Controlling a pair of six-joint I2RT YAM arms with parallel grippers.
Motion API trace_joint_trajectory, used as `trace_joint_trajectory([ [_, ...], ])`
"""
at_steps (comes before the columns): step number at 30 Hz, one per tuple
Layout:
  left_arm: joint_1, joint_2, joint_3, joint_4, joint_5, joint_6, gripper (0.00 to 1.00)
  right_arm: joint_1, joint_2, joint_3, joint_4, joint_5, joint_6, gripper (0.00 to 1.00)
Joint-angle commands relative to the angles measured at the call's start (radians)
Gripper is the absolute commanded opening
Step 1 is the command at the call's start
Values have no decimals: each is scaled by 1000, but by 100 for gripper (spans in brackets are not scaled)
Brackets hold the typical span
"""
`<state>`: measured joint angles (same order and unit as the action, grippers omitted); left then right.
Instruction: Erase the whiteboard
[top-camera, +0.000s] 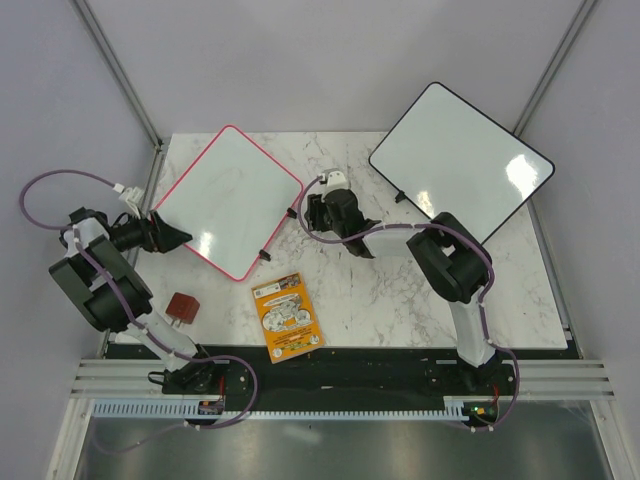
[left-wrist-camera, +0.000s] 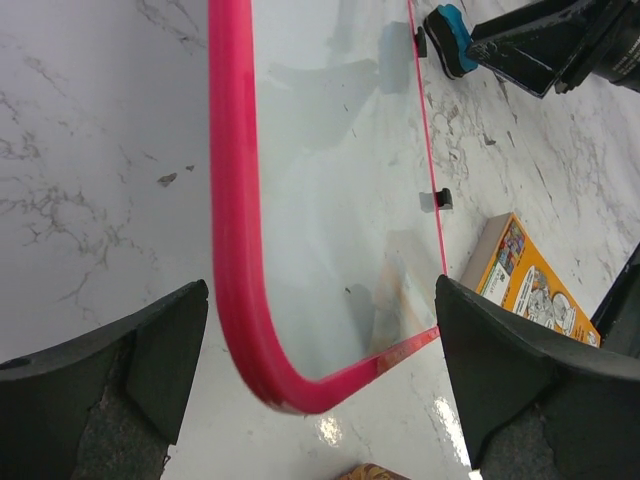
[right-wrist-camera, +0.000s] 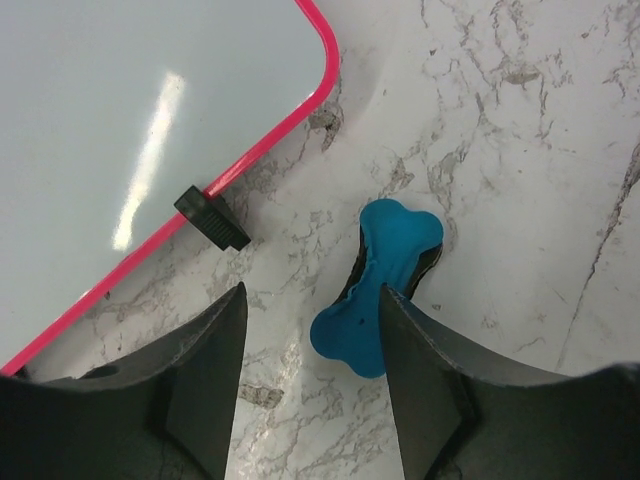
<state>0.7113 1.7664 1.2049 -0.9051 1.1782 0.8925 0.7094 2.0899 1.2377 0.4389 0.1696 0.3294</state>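
1. The whiteboard (top-camera: 228, 200), a rectangular white board with a rounded pink frame and small black feet, lies at an angle on the white marble desk (top-camera: 400, 290), in the upper left of the top view.
2. The left hand (top-camera: 178, 236) sits at the board's lower left corner. In its wrist view its black fingers (left-wrist-camera: 150, 365) stand wide open, with the pink corner between them and untouched.
3. The right hand (top-camera: 315, 212) is just beside the board's right edge with its jaws parted and gripping nothing. A blue bone-shaped eraser (right-wrist-camera: 385, 265) lies on the desk below it, with bare marble between it and the finger on the left of that view.
4. A larger black-framed board (top-camera: 460, 160) lies at the upper right.
5. An orange printed booklet (top-camera: 288, 317) and a small dark red block (top-camera: 183, 306) lie near the lower edge of the desk.
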Motion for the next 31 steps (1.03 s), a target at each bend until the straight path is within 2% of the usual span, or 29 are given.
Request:
trace_joint_trajectory([
  [1,56,-56,28,48,-11,-44,99,-4,-63,-62,104,-16,0,63],
  [8,163,-174,18,48,-74,-49,100,-2,-140,-130,149,25,-29,76],
  [11,200,-228,22,48,-107,-96,99,-2,-180,-158,146,44,-44,84],
  [16,232,-412,33,75,-126,-208,99,-2,-313,-213,109,131,-66,97],
  [22,231,-629,53,94,-37,-294,100,-8,-511,-280,-18,260,-92,98],
  [27,208,-679,99,98,121,-423,99,-57,-735,-380,-109,341,-109,98],
  [31,49,-650,110,135,140,-517,100,-189,-891,-448,-202,321,-82,98],
])
